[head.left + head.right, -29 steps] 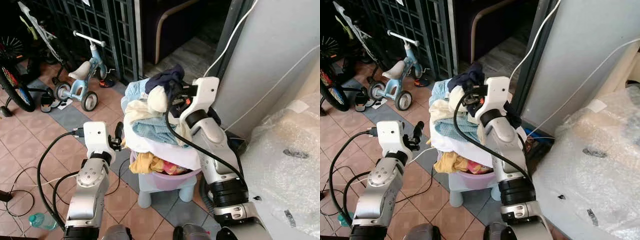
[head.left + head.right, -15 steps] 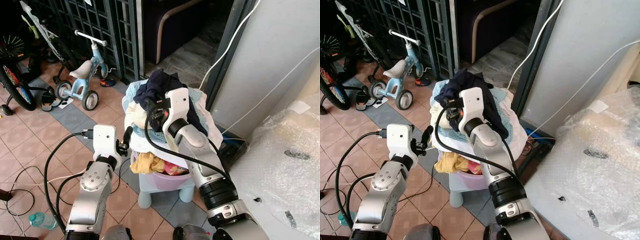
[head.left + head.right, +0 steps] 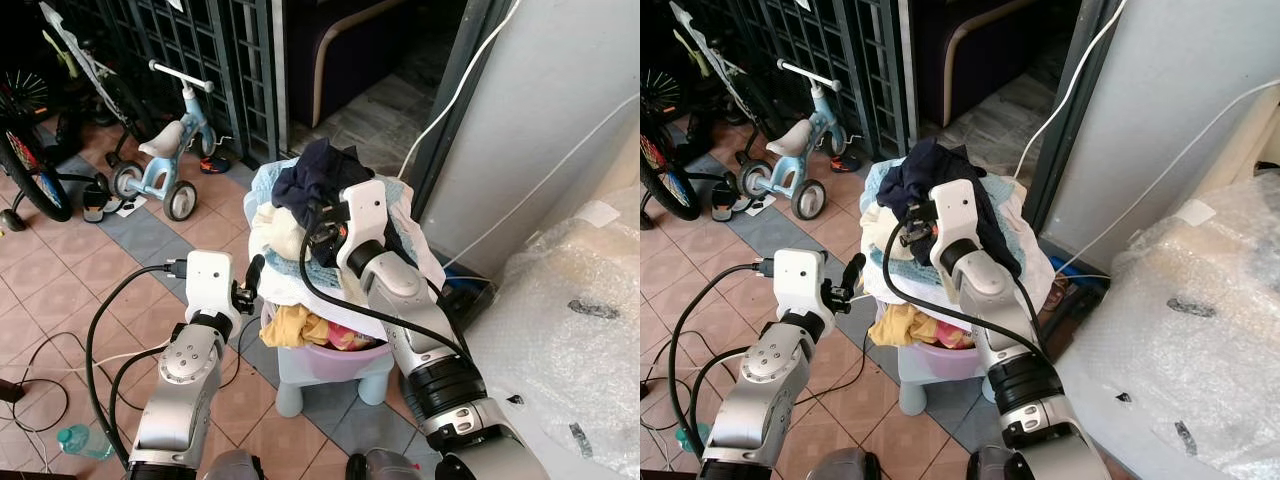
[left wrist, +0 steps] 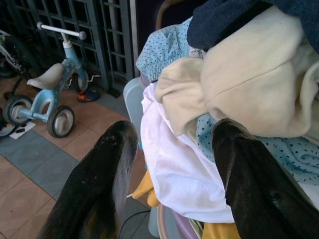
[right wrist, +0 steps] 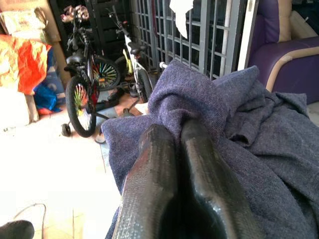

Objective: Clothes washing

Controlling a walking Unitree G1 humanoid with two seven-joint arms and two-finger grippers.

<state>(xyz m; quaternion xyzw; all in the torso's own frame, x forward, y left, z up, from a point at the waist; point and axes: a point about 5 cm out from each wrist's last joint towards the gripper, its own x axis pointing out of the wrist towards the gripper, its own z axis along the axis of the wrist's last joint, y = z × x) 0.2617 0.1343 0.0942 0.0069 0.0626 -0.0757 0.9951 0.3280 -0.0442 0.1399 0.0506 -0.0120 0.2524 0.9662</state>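
Note:
A purple basin [image 3: 345,362] on a pale blue stool [image 3: 298,385] is heaped with clothes. On top lies a navy garment [image 3: 318,168], and my right gripper [image 5: 175,133] is shut on a fold of it; from the head camera the right wrist sits at the pile's crest. Below it lie a cream garment [image 4: 239,84], a blue dotted cloth [image 4: 167,47], a white cloth [image 4: 174,169] and a yellow piece [image 3: 290,325]. My left gripper [image 4: 172,137] is open, held just off the pile's left side at the basin's rim, with nothing between its fingers.
A child's tricycle [image 3: 165,160] and a bicycle [image 3: 25,170] stand at the left before a metal gate [image 3: 200,40]. A grey panel [image 3: 540,120] with white cables rises on the right, beside a bulk under bubble wrap [image 3: 575,330]. A bottle [image 3: 80,440] and cables lie on the tiles.
My right gripper swung left across the top of the pile, dragging the navy garment over it, then eased slightly back right. The left gripper stayed about where it was beside the pile.

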